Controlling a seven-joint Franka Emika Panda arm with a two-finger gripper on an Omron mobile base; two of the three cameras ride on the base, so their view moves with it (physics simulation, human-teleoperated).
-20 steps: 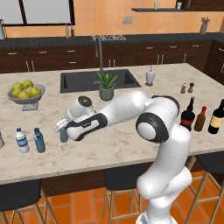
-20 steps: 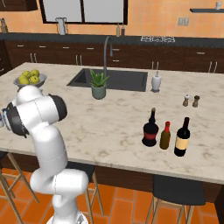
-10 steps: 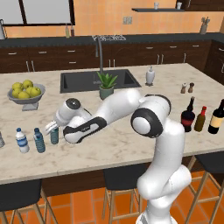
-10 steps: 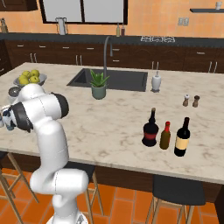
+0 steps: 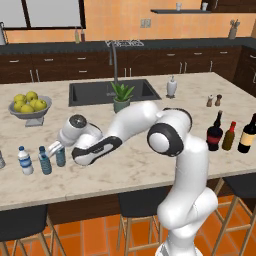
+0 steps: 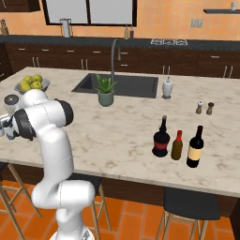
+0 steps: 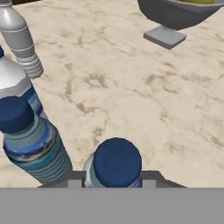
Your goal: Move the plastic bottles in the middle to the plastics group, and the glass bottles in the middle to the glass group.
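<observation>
Hand view puts a blue-capped plastic bottle (image 7: pixel 114 165) between the two finger tips of your gripper (image 7: pixel 113 178), which is clamped on it. Just beside this held bottle you see a second blue bottle (image 7: pixel 30 140) with a blue cap, standing upright on the counter (image 7: pixel 131 87). Behind that one is the clear bottle (image 7: pixel 15 85) with a blue label; you cannot read any writing on it. Farther from the held bottle stands a ribbed grey bottle (image 7: pixel 19 39), and on the other side, well apart, the foot of the fruit bowl (image 7: pixel 175 19).

From the left base view, the held bottle (image 5: pixel 60 156) is at the near left part of the counter, close to the second blue bottle (image 5: pixel 44 160) and the clear bottle (image 5: pixel 25 160). Well apart from it, at the far right, you find the black bottle (image 5: pixel 215 132) with a red band, next to the brown bottle (image 5: pixel 229 136) and the wine bottle (image 5: pixel 247 134). Their labels are too small to read.
</observation>
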